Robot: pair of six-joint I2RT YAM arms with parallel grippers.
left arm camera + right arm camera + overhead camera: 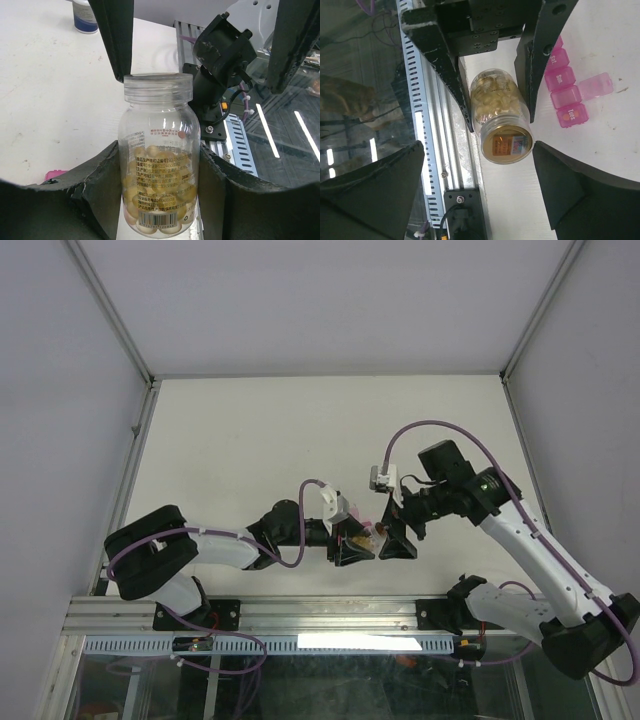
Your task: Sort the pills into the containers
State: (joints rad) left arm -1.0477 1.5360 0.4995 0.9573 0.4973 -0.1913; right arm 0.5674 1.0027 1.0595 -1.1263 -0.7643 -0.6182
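Left gripper clamps the pill bottle by its body, with the long axis pointing mouth-first at the right gripper — jaws wide, flanking the neck, clear of it. Containers on the counter just beside.

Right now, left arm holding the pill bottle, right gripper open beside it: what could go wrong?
1. The pill bottle in the left gripper is still capped; once it is open, tipping it could dump many pills.
2. It is held near the rail at the table's edge, not over the pink containers; spilled pills could roll off.
3. The open right gripper flanks it and could bump it.
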